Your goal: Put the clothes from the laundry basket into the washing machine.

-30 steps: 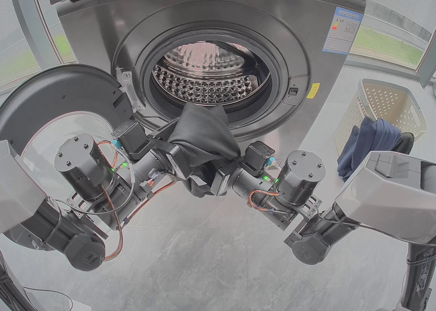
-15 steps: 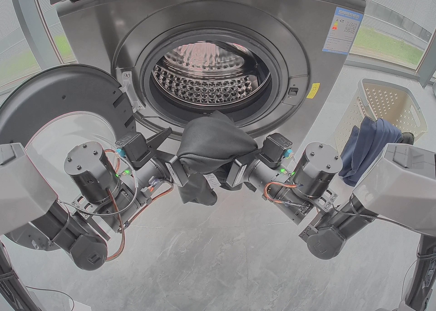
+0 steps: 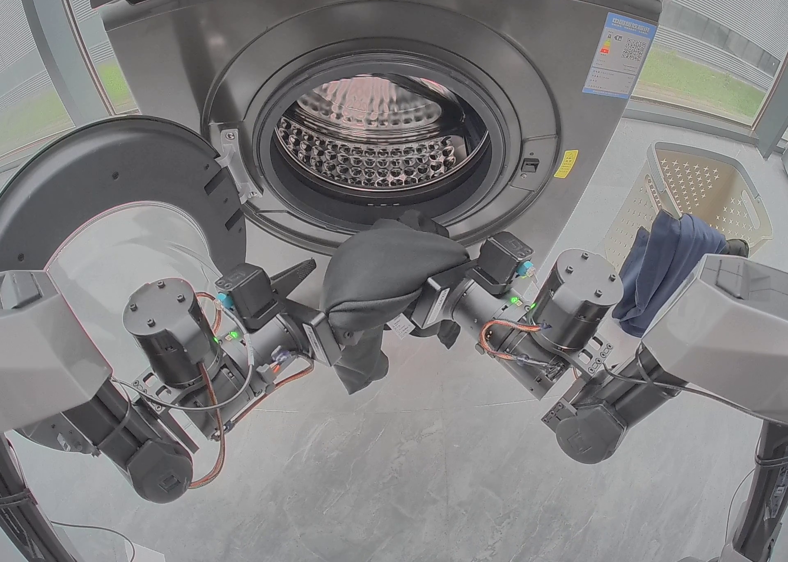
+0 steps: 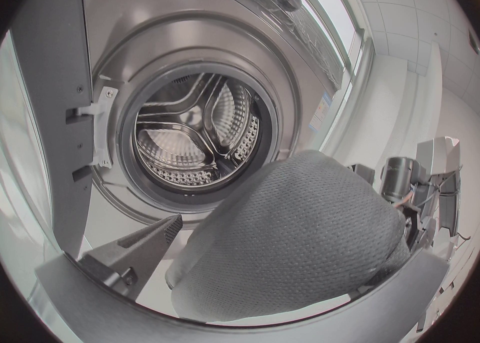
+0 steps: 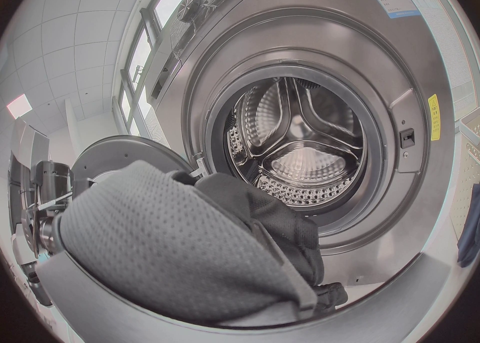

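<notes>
A black garment (image 3: pixel 392 270) hangs bunched between my two grippers, just below and in front of the washing machine's round opening (image 3: pixel 373 137). My left gripper (image 3: pixel 327 297) is open: one bare finger (image 4: pixel 150 239) sticks out beside the cloth, and the garment (image 4: pixel 300 239) lies draped over the other side. My right gripper (image 3: pixel 428 294) is shut on the garment (image 5: pixel 175 259), which covers it, with a darker fold trailing toward the drum. A loose end dangles toward the floor. The steel drum (image 5: pixel 300 158) looks bare inside.
The washer door (image 3: pixel 107 178) stands swung open at the left, close to my left arm. A beige laundry basket (image 3: pixel 706 186) leans at the right with a dark blue garment (image 3: pixel 673 260) hanging over its rim. Grey floor lies below the arms.
The garment's top lay on the opening's lower lip; now it sits lower and further right, off the lip. Both arms have spread apart, the left arm dropping lower.
</notes>
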Controlling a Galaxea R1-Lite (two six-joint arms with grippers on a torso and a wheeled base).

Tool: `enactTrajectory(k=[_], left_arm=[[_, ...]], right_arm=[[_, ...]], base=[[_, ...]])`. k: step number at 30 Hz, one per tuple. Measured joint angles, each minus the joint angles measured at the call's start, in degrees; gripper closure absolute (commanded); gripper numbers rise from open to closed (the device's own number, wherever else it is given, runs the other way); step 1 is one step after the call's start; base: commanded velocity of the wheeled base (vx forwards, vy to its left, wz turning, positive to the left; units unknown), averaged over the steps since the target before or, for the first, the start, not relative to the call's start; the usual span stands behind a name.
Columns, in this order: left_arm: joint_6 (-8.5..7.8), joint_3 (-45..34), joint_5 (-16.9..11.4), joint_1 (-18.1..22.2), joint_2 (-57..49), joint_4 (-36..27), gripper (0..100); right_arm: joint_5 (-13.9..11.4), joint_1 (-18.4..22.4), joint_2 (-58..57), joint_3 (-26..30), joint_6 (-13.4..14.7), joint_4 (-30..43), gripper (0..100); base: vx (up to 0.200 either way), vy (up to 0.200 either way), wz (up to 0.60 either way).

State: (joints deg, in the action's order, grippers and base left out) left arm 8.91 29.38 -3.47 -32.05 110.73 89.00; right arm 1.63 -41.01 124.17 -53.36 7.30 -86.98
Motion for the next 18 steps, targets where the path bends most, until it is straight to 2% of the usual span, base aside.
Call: enactTrajectory(k=[2,6,8,11,18], left_arm=[[-0.57,-1.18,-0.82,0.0,0.22,0.04,0],[-3.67,-3.91,-3.08,0.11,0.99,-0.02,0],[-4.35,-5.24,-3.96,0.2,1.32,-0.02,0],[-4.86,-7.08,-5.45,0.16,1.71,-0.02,0],[-4.86,-6.27,-5.69,-0.13,4.35,0.0,0]], right_arm=[[0.06,-0.02,-0.05,-0.39,0.02,0.02,100],[0.24,-0.02,-0.41,-0.89,0.22,0.99,100],[0.24,-0.11,-0.78,-1.07,0.24,1.56,100],[0.24,-0.17,-1.29,-1.6,0.27,2.46,100],[1.49,-1.57,-2.16,-1.93,0.63,2.55,100]], base=[[0.0,0.0,0.0],[0.0,0.0,0.0],[0.0,0.0,0.0],[0.0,0.0,0.0],[0.0,0.0,0.0]])
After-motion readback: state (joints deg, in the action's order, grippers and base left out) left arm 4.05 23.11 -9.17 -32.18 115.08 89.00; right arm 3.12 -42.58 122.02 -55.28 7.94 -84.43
